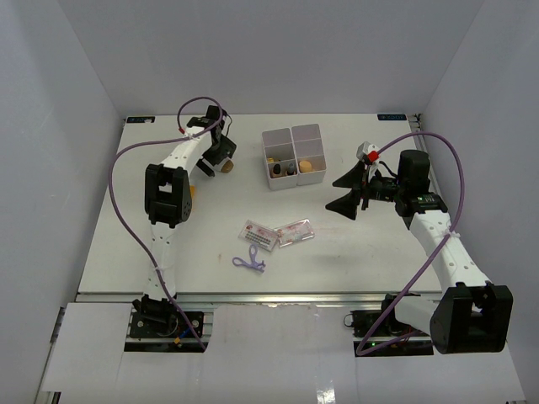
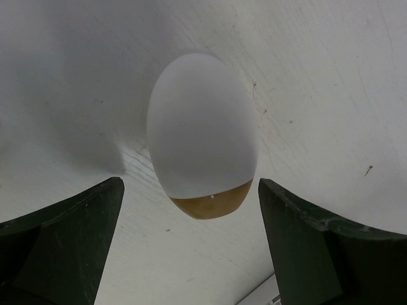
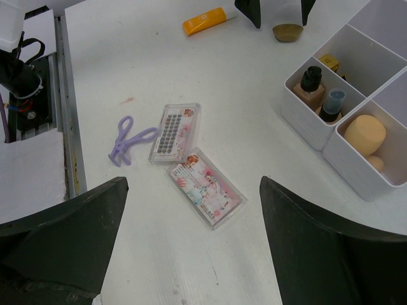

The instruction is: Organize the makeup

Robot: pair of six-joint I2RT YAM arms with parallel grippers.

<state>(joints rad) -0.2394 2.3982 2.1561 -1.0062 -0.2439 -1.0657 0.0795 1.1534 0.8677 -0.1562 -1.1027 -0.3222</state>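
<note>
The white egg-shaped piece (image 2: 200, 127), tan at one end, lies on the table (image 1: 379, 252) to the left of the white four-compartment box (image 3: 302, 121), apart from it. It is bracketed by the left gripper (image 2: 191, 197), whose fingers are spread wide, one on each side, neither touching it.

The step in hand is judged to be the pick-up of this piece. The fingers should be lowered evenly so that the rounded body is caught at its widest part. They should then be closed gently, since a smooth egg shape is likely to slip out under a skewed squeeze.

The clear packets (image 3: 205, 187) and the purple tool (image 3: 127, 138) lie in front of the box, on the arm-base side, and the yellow-orange tube (image 3: 205, 20) lies left of it. The right gripper (image 3: 194, 190) is held up to the right of the packets, fingers wide apart, with nothing between them.

Of the box's two nearer compartments, the left holds small bottles (image 3: 311, 82) and the right holds tan sponges (image 3: 364, 133). A small yellow item can be made out in the far left one.
</note>
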